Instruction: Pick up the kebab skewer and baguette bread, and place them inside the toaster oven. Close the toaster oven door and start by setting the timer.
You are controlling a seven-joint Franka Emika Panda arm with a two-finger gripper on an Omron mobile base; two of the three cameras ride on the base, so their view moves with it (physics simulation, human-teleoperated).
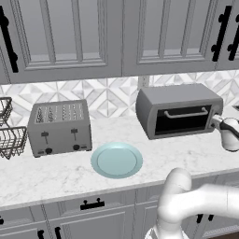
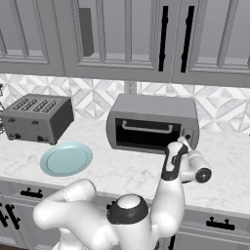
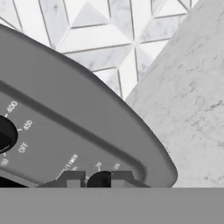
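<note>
Pinched almost shut, the hand (image 3: 99,178) sits right at the knob column on the right end of the toaster oven (image 1: 179,109), its 2 fingertips closed on a small dark dial (image 3: 99,180) low on that panel. That looks like the timer knob, though its printed marks are faint. Another dark knob (image 3: 5,134) shows higher on the panel, ringed by temperature figures.

The toaster oven stands at the back of the desk (image 1: 56,172), toward its right end, and the toaster oven door (image 2: 146,134) is up and shut, its silver bar handle across the top. I cannot see the kebab skewer or baguette bread through the dark glass. A teal plate (image 1: 116,160) lies bare near the front edge, with a 4-slot toaster (image 1: 59,127) to its left.

To finish well, I'd say keep the wrist square to the panel and twist about the dial's own axis, gripping firmly so the fingertips don't slip round it.
</note>
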